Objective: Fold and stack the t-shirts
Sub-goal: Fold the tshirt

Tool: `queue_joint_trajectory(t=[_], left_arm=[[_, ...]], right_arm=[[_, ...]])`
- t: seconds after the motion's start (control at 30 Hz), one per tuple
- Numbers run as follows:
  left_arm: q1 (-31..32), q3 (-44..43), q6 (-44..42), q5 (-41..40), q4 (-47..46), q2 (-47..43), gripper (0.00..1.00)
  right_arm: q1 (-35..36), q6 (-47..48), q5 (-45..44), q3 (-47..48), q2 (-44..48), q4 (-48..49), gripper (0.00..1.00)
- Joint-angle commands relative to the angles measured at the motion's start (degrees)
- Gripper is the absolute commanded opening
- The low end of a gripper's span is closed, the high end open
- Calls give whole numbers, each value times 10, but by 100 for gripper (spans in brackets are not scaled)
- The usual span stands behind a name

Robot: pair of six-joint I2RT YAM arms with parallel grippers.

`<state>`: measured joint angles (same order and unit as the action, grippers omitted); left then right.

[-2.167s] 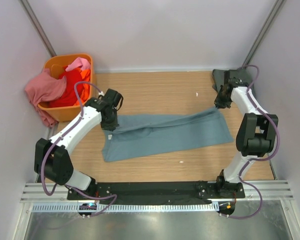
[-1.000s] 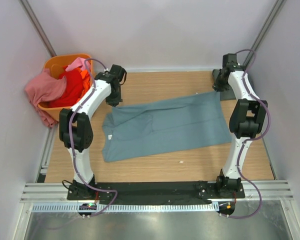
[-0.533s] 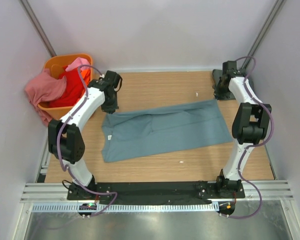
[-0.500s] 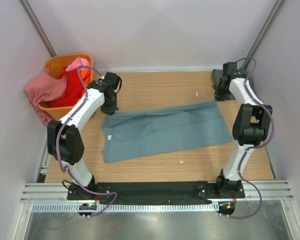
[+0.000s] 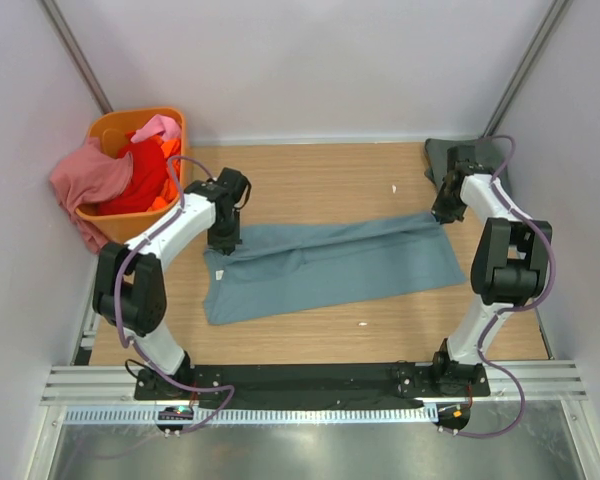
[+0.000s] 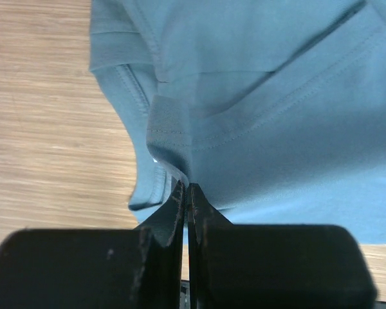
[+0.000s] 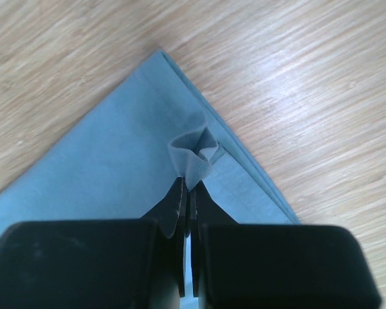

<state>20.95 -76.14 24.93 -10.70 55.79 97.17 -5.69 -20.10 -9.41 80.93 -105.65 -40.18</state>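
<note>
blue-teal shirt (image 5: pixel 330 265): lies flat across the middle of the bench (image 5: pixel 320 185), its long side running from near the left edge to near the right edge; its far edge is turned over towards the near edge in one long fold; at the left end a part of it reaches further towards the near edge than the rest
left pincer (image 6: pixel 185 188): fingers pressed together, pinching a small tuck of the blue-teal shirt at the cloth's far left corner; in the wrist view a stitched hem runs up from the fingertips, with bare wood to the left of it
right pincer (image 7: pixel 188 183): fingers pressed together, pinching a small puckered peak of the blue-teal shirt at the cloth's far right corner; bare wood shows beyond the corner
left arm (image 5: pixel 170 235): reaches from the near edge along the left side of the bench to the cloth's left end
right arm (image 5: pixel 505 230): stands along the right edge, bent back down to the cloth's right end
dark grey-green shirt (image 5: pixel 442 155): lies in the far right corner of the bench, just beyond the right pincer and partly hidden by the arm
basket (image 5: pixel 108 124): orange plastic, in the far left corner of the bench
red shirt (image 5: pixel 140 185): heaped inside the basket
pink shirt (image 5: pixel 88 178): draped over the basket's left rim and hanging outside it
orange shirt (image 5: pixel 170 152): a small part shows at the basket's right rim; hard to tell from the plastic
white specks (image 5: pixel 394 188): one on the bare wood beyond the blue-teal shirt, one near the near edge
</note>
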Motion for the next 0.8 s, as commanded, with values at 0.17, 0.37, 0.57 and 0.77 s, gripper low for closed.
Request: queue_joint_trajectory(t=[0.17,0.37,0.57,0.77], left_arm=[[23,13,11,-18,-1,-21,0],[33,58,26,-11,12,-47,4],[61,94,41,26,27,-116,72],[60,84,67,-20,12,-147,77]], right_arm=[[-11,-4,-38,-45,54,34,1],[-12,-8,-49,-71,60,40,6],[-14,-20,-93,-58,81,16,77],[-11,-28,-8,-30,133,13,77]])
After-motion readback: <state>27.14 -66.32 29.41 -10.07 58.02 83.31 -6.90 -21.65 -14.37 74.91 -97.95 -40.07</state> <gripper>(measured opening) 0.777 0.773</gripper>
